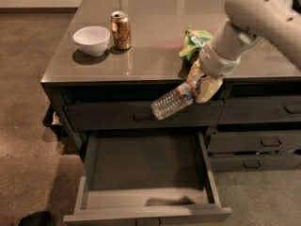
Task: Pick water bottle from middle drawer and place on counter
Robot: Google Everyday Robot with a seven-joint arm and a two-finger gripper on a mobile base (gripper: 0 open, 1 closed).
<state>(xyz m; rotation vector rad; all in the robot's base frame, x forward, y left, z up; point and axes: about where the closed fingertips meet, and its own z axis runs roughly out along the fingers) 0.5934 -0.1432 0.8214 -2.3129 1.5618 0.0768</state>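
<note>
**Water bottle point(171, 102) held above the open drawer**

Nearest, the middle drawer point(146, 161) stands pulled out, its bottom bare. Above it, level with the top drawer front, the claw point(201, 86) is clamped on the bottle's cap end, and the bottle tilts base-down to the left. Behind, the surface point(155, 60) carries 1 white bowl point(92, 39), 1 gold can point(121, 30) and 1 green bag point(195, 42).
</note>
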